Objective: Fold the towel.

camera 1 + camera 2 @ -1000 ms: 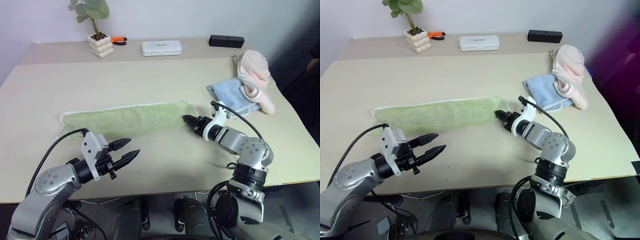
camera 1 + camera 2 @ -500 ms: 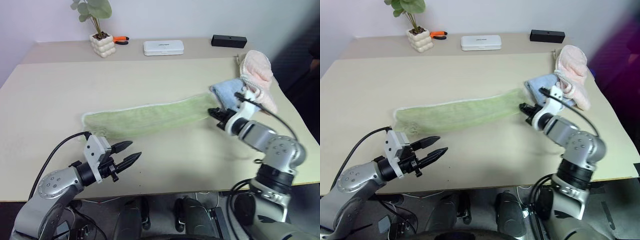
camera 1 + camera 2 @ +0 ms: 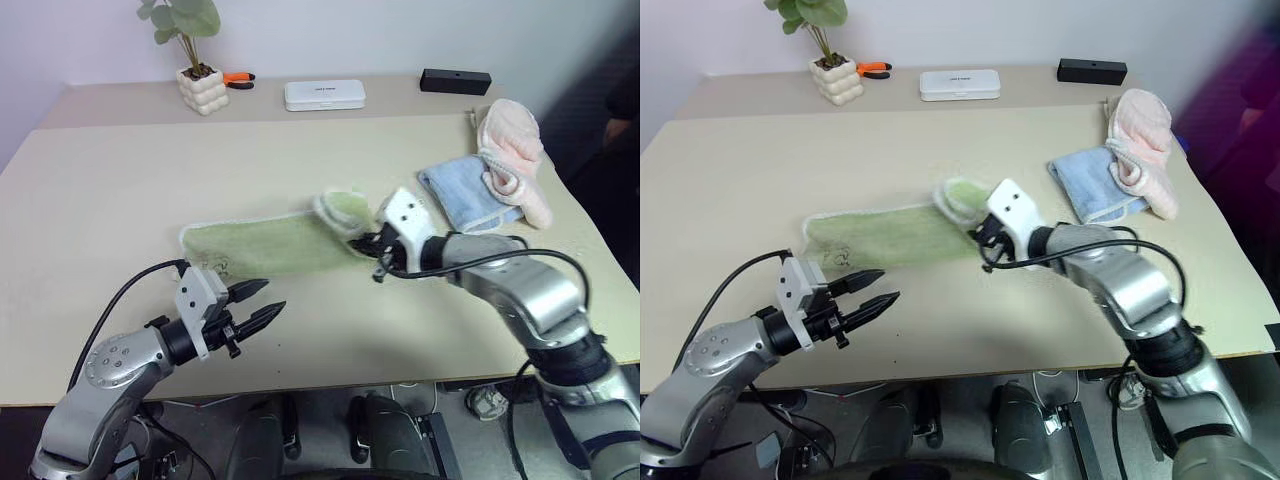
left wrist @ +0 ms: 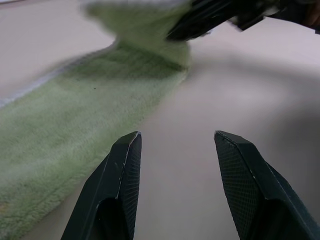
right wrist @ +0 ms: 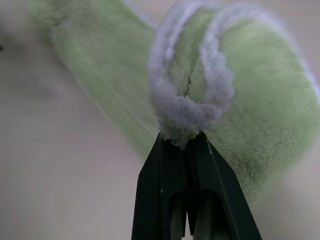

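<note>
The worktop [image 3: 300, 150] is a broad beige surface with a raised ledge along its back edge, set against a pale wall. Across its middle lies the towel [image 3: 265, 245], a long band of light green terry cloth with white stitched edging. Most of it lies flat, while its right end is lifted and curled back over itself into a loop. A small dark printed mark sits near its left corner, close to the front edge.

The right gripper [image 3: 368, 243] has its jaws pressed fully together on the white-edged rim of that raised end, and the right wrist view shows the edging bunched at the tips of the black fingers [image 5: 172, 165]. The left gripper [image 3: 255, 305] hovers over bare worktop just in front of the towel's left end, its jaws partly apart and holding nothing.

Toward the right edge lies a folded light blue cloth [image 3: 460, 195] with a pink fluffy cloth [image 3: 512, 150] overlapping its far side. On the back ledge stand a small potted plant [image 3: 195, 60] in a white bubbly pot, orange-handled pliers [image 3: 238, 78] just beside it, a flat white box [image 3: 324, 95] and a black bar-shaped object [image 3: 455, 81].
</note>
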{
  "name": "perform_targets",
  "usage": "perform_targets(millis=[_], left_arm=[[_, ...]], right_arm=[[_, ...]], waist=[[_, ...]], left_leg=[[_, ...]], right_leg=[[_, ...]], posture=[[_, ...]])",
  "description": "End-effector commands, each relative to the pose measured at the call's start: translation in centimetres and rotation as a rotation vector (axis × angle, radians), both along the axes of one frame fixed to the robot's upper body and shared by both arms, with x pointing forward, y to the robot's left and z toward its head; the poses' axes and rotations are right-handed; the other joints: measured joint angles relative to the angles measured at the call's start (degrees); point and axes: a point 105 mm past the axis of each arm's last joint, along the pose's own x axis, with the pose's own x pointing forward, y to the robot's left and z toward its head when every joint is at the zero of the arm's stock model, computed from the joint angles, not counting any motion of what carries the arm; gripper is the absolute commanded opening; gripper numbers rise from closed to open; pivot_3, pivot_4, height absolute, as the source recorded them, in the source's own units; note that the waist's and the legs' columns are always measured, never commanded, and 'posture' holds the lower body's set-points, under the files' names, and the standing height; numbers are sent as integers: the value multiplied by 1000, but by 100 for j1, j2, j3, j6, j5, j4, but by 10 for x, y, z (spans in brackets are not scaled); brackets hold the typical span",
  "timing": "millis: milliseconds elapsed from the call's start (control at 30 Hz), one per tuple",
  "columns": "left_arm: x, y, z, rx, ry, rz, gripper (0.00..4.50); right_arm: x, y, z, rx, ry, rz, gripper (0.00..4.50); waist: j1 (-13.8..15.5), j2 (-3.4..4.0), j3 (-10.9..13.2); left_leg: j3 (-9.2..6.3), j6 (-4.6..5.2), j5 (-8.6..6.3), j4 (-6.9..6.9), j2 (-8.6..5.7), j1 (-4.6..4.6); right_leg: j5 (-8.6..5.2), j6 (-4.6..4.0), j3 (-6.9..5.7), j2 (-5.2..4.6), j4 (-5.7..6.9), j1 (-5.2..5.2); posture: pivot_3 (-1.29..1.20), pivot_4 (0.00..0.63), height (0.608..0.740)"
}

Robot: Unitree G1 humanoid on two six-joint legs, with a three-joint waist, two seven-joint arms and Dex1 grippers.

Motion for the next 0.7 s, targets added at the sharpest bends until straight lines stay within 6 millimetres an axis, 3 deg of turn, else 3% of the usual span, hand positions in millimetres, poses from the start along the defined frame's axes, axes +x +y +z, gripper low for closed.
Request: perform_targets(millis=[33,300,400,567,667,700], left_arm=[[-4,-5,8,-4,-42,-5,2324],[-10,-6,7,-8,-37,19,2324],[-10,-6,6,-8,-36,20,2324],[-8,-4,6,-8,-38,23,2324],[-6,-1,6,-7,-36,34,2324],[-5,0,5,-7,-35,41,2324]], right_arm=[[6,15,2,-9,-54,26,11],[7,25,-9,-33,-39,63,11],[3,22,-7,-17,-28,80,887],[-12,9,15,40,-87,162,3330],[-9,2,25,97,-85,153,3330],[-3,0,28,123,-80,119,3081]], waist=[[17,-1,0],[119,-1,0],[124,-1,0],[152,-2,0],[136,-2,-1],[128,-2,-1]], left_leg=[[0,-19,11,0,0,0],[1,-18,10,1,-1,-3],[1,-16,9,1,-1,-3],[1,-13,7,1,-2,-4],[1,-7,3,1,-1,-3],[1,12,-8,1,0,-2]], right_leg=[[0,0,0,0,0,0],[0,0,-2,-2,-4,1],[0,-1,-2,-2,-5,1],[0,-1,-4,-3,-10,2],[1,-1,-3,-2,-14,5],[1,-1,-3,0,-14,4]], posture=[[0,150,731],[0,150,731],[0,150,731],[0,150,731],[0,150,731],[0,150,731]])
